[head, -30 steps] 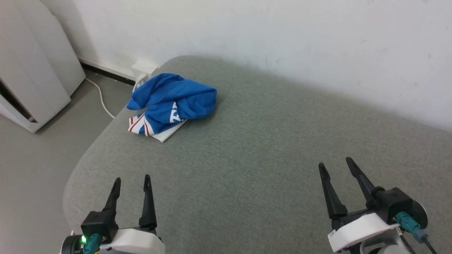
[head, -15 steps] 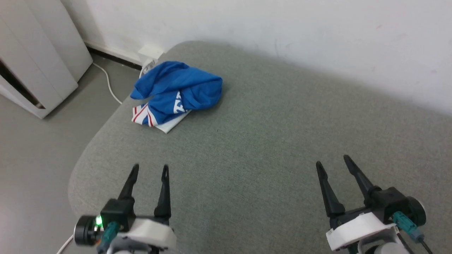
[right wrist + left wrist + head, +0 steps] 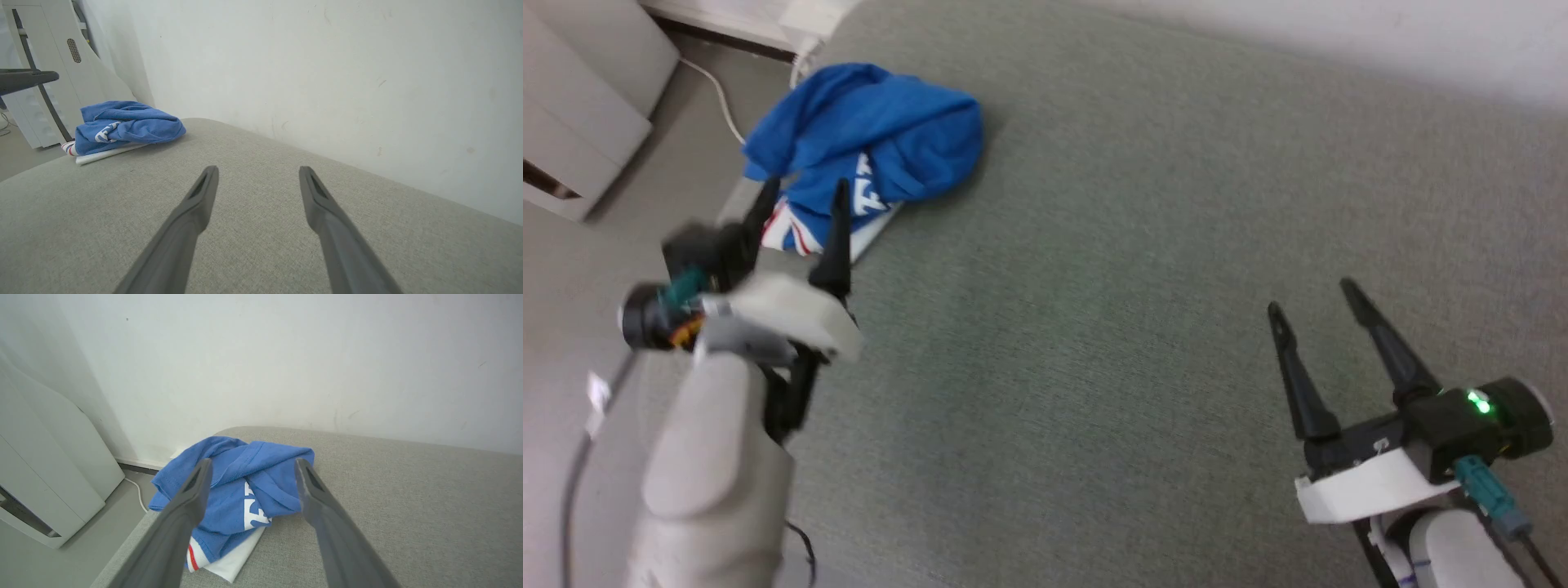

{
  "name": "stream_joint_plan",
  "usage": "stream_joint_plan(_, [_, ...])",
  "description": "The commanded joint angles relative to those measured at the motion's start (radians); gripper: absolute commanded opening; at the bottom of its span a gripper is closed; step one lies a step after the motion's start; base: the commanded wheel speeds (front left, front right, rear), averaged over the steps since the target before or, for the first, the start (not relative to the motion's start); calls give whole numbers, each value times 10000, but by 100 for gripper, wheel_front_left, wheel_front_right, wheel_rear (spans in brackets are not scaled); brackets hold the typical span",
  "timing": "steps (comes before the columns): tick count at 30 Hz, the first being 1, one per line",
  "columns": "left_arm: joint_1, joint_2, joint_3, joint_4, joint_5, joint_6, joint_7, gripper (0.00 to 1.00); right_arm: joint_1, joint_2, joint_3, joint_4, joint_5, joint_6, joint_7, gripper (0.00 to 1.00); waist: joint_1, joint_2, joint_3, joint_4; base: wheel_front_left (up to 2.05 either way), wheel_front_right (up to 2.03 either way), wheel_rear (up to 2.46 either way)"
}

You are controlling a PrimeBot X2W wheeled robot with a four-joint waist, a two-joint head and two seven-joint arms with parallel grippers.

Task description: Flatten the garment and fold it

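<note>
A: What is sitting at the far left?

B: A white cabinet [image 3: 572, 122] is standing on the floor, and a pale cable [image 3: 717, 94] is trailing beside it.

A: Left hand?

B: The left hand [image 3: 805, 188] is hovering with fingers spread and gripping nothing. The tips are pointing at the garment [image 3: 882, 131].

A: And the garment?

B: It is lying crumpled at the far-left corner of the grey cloth-covered tabletop [image 3: 1094, 286], near the wall. Blue folds are covering the top and white lettering is partly showing. A white sleeve with red-striped trim is poking out along the near edge.

A: Right side?

B: The right hand [image 3: 1310, 296] is hanging over bare cloth, well apart from the garment. Its fingers are parted and are holding nothing.
</note>
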Motion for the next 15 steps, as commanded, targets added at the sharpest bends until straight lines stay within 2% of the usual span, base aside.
stream_joint_plan(1, [-568, 290, -51, 494, -218, -121, 539, 100, -266, -66, -6, -219, -86, -9, 9, 100, -3, 0, 1043, -790, 0, 0, 0])
stream_joint_plan(5, [-2008, 1171, -295, 1888, -1090, -259, 2403, 100, -528, -122, 61, -660, -127, -9, 202, 100, -3, 0, 1589, -1204, 0, 0, 0])
stream_joint_plan(7, [-2553, 1659, -928, 2301, -1621, -268, 3292, 100, -588, -149, 66, -831, -155, -9, 291, 100, -3, 0, 1829, -1368, 0, 0, 0])
stream_joint_plan(9, [-2990, 2112, -1361, 2538, -2537, -271, 4100, 100, -616, -164, 60, -974, -192, -9, 360, 100, -3, 0, 2066, -1535, 0, 0, 0])
stream_joint_plan(10, [-2990, 2112, -1361, 2538, -2537, -271, 4100, 100, -616, -164, 60, -974, -192, -9, 360, 100, -3, 0, 2066, -1535, 0, 0, 0])
stream_joint_plan(15, [-3655, 3324, -2422, 2620, -4457, -273, 5749, 100, -726, -178, -70, -1215, -233, -9, 388, 100, -3, 0, 2659, -1911, 0, 0, 0])
